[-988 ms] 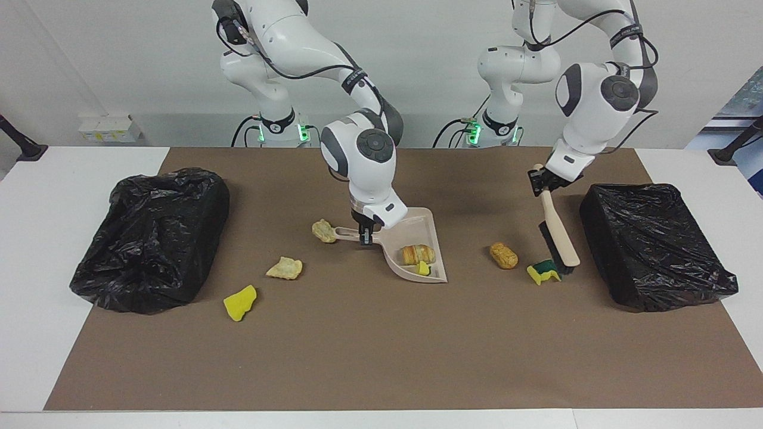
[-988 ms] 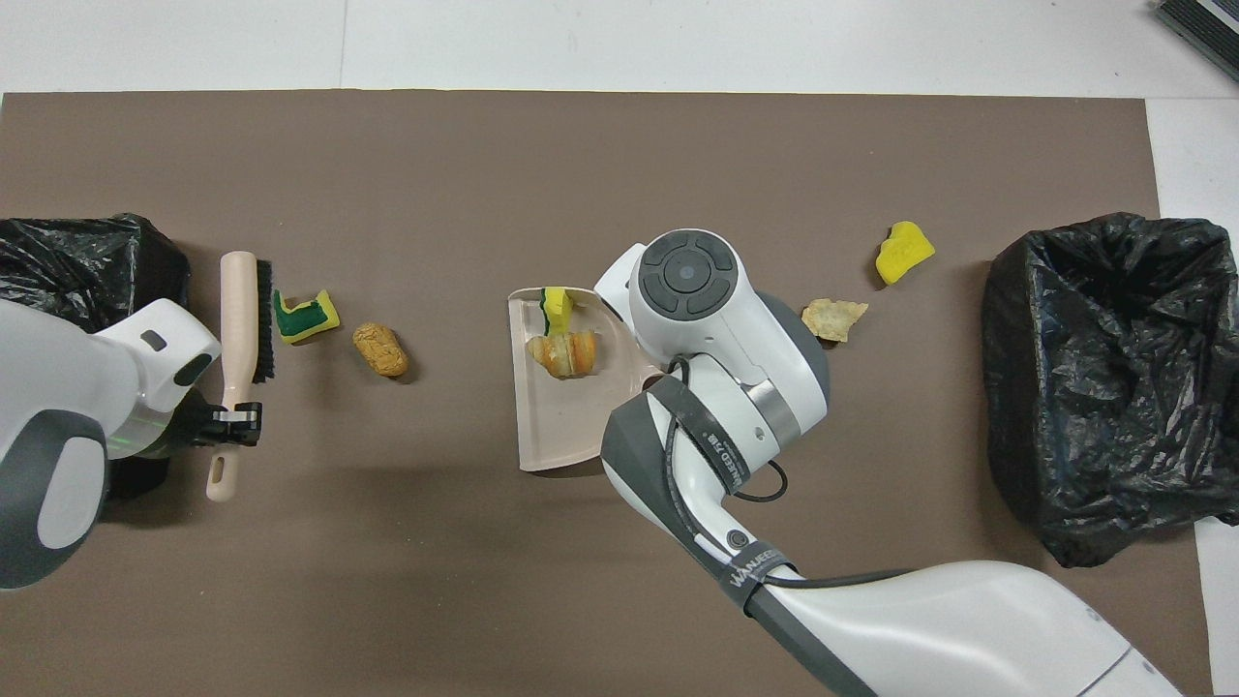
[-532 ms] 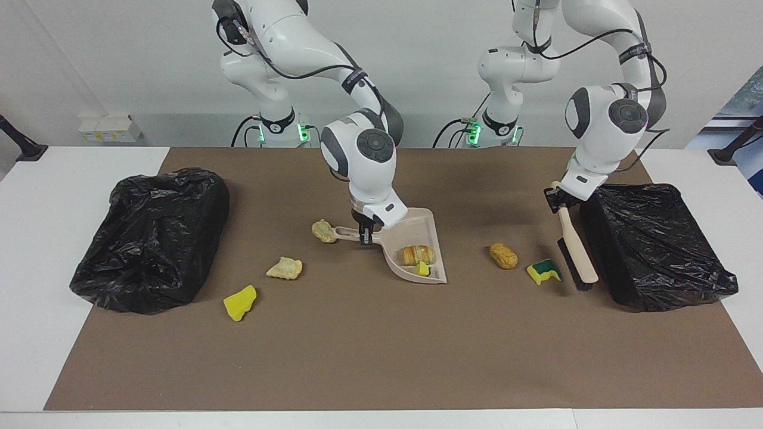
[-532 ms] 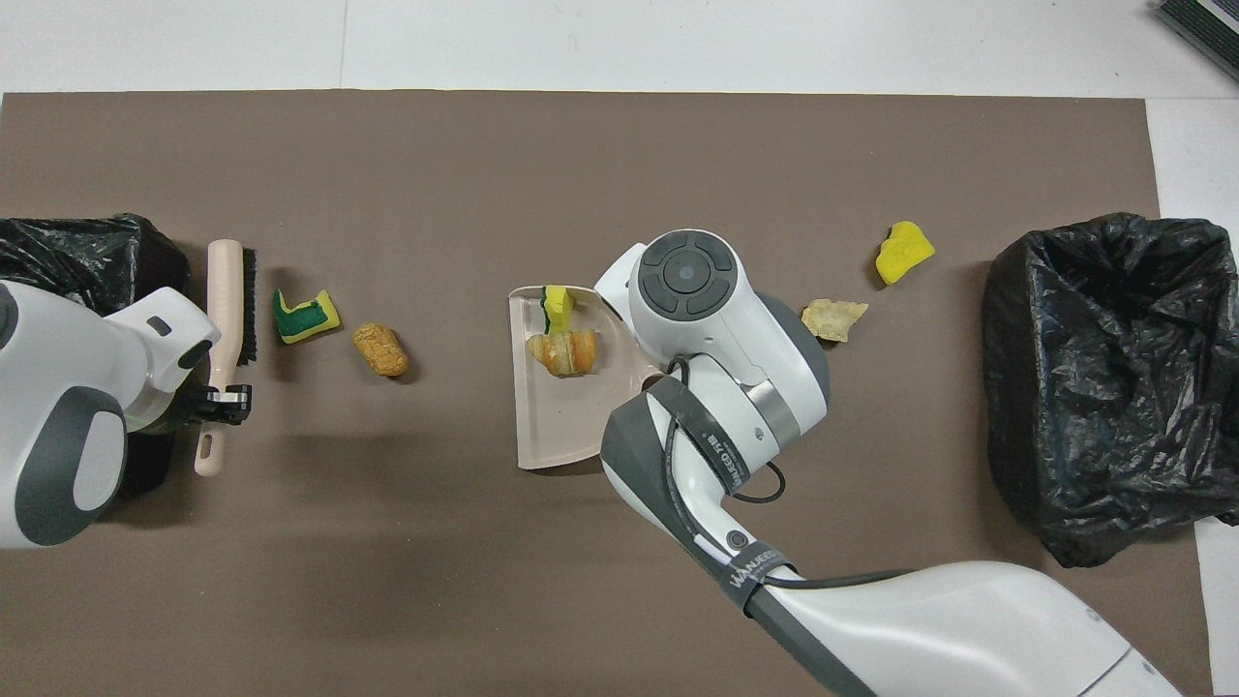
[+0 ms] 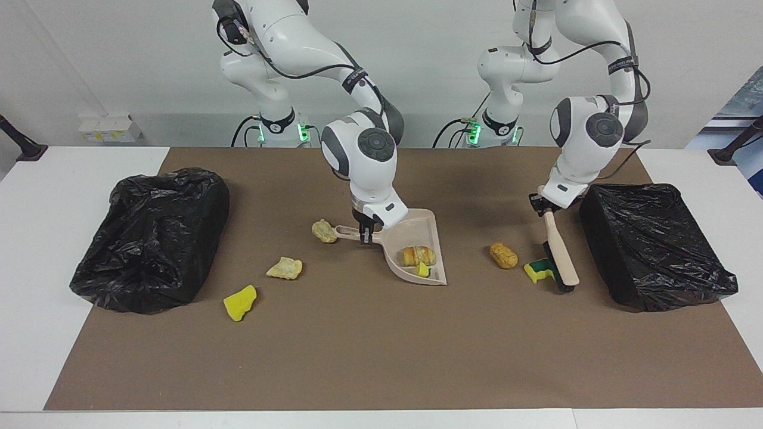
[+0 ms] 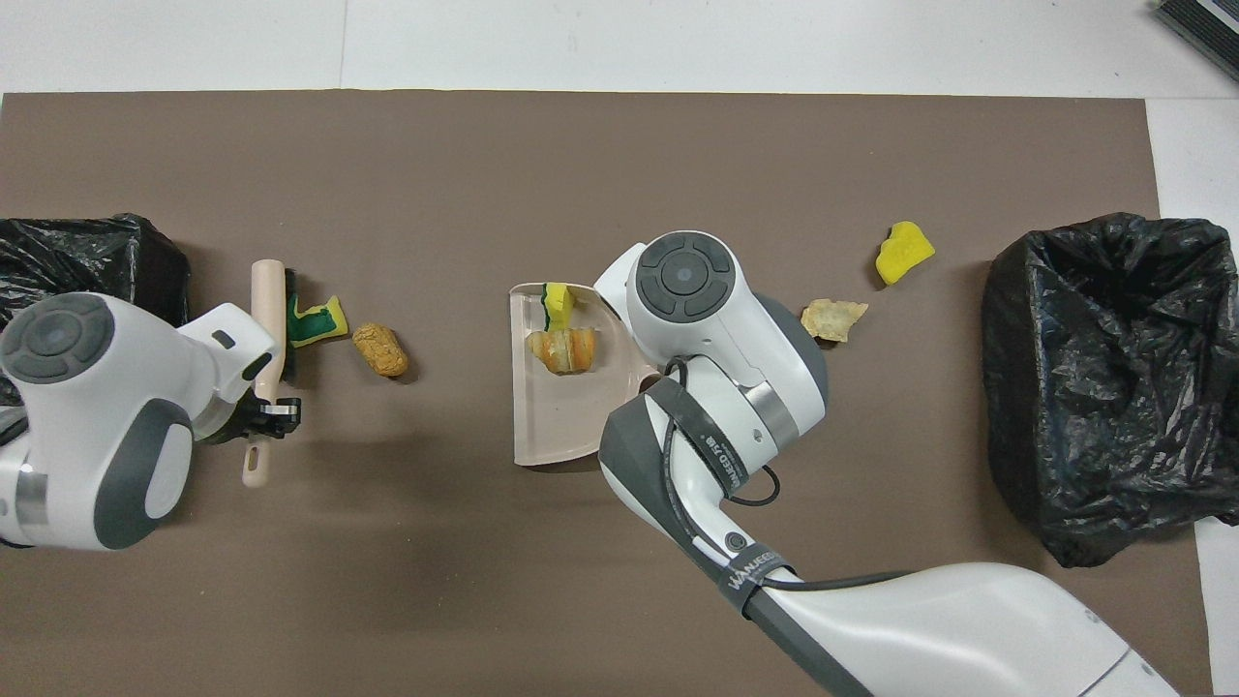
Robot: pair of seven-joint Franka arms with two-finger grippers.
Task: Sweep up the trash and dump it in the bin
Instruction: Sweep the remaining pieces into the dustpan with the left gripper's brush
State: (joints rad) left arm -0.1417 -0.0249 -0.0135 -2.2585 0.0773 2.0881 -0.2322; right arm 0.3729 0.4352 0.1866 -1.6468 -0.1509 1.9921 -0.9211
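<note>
Right gripper [image 5: 365, 233]: clamped on dustpan [image 5: 417, 250] handle, mid-mat | Left gripper [image 5: 543, 205]: clamped on brush [image 5: 559, 253] handle; bristles touching green-yellow sponge [image 5: 539, 269] | Trash: pastry [image 5: 417, 255] and yellow scrap [image 5: 423, 269] in dustpan; brown lump [image 5: 503, 255] between dustpan and sponge; three scraps [image 5: 285, 268] toward right arm's bag [image 5: 149, 238].

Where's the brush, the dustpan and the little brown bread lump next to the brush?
brush [image 5: 560, 247], facing view, on its cream handle.
dustpan [image 5: 420, 223], facing view, on its bare back wall.
brown bread lump [image 5: 503, 255], facing view, on its middle.
</note>
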